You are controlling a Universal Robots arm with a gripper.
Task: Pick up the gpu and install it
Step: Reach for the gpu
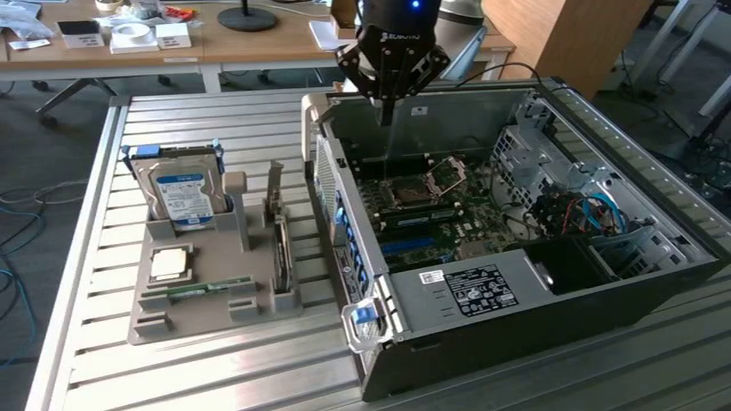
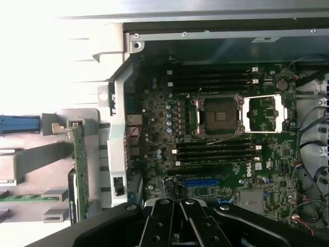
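Black fingers of the tool (image 1: 386, 104) are being held pressed together, clenched on nothing, above the open computer case (image 1: 520, 295). In the exterior view the tool is being suspended over the motherboard (image 1: 457, 218), near the CPU socket (image 1: 443, 175) and clear of the board. In the wrist view the tool (image 2: 180, 208) is being shown closed above the blue expansion slot (image 2: 201, 182), with the CPU socket (image 2: 220, 114) lying beyond it.

The gpu (image 1: 282, 253) is being kept on edge in a slot of the grey holder (image 1: 211, 312). This holder is being carried on the slatted metal surface (image 1: 194, 120), at the exterior view's left of the case and just beside its side wall. In the wrist view the gpu (image 2: 79, 164) is being seen edge-on, upright and well apart from the tool. A blue-labelled hard drive (image 1: 183, 195) is being stood upright in the same holder, and a green RAM stick (image 1: 211, 288) is being stood on its long edge in the holder's slots. The gpu is not yet being gripped.
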